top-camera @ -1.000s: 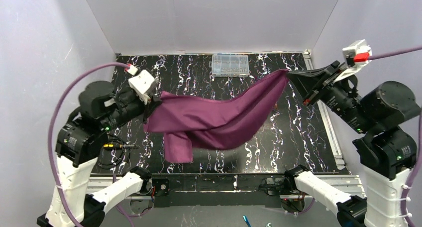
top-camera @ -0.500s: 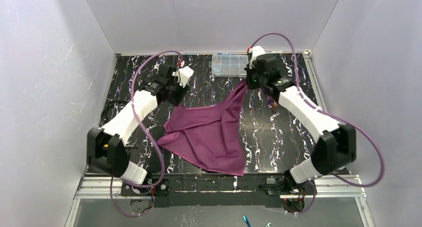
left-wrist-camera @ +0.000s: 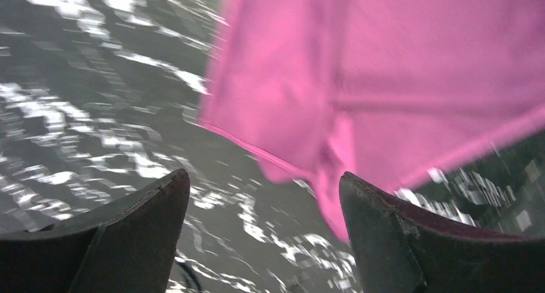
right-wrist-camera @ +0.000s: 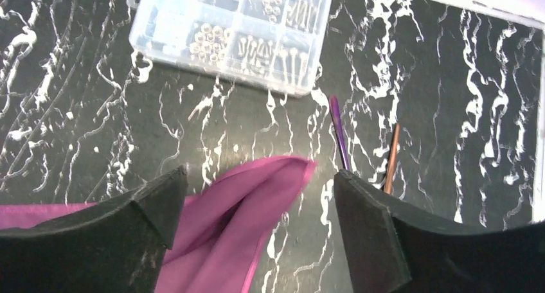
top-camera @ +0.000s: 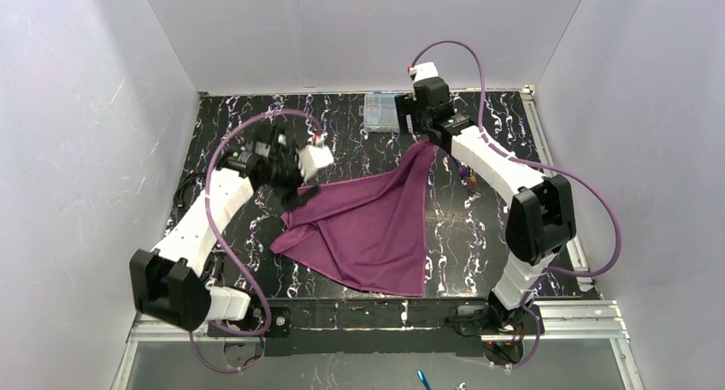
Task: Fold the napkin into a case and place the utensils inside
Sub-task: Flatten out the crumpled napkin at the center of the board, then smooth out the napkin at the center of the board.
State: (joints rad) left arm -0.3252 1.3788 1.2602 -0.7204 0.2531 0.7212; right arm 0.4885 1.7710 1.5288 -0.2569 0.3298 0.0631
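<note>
Napkin of soft plum-purple cloth (top-camera: 368, 232) lies loose on the black table with white streaks (top-camera: 231, 121); it is spread out in a rough pointed shape, with a fold along its left side, and is not a narrow case; one corner points to the far side of the table. The left gripper (top-camera: 293, 192) hangs over the napkin's left edge; its two dark fingers (left-wrist-camera: 138, 206) stand wide apart and hold nothing. The right gripper (top-camera: 419, 135) hangs over the far corner; its fingers (right-wrist-camera: 363, 206) are wide apart too, and the corner rises in a fold below them. Two thin sticks, one purple (right-wrist-camera: 339, 132) and one copper-brown (right-wrist-camera: 392, 157), lie side by side on the table just right of that corner, not touching the cloth. A clear plastic box with little compartments (right-wrist-camera: 231, 29) sits farther back.
</note>
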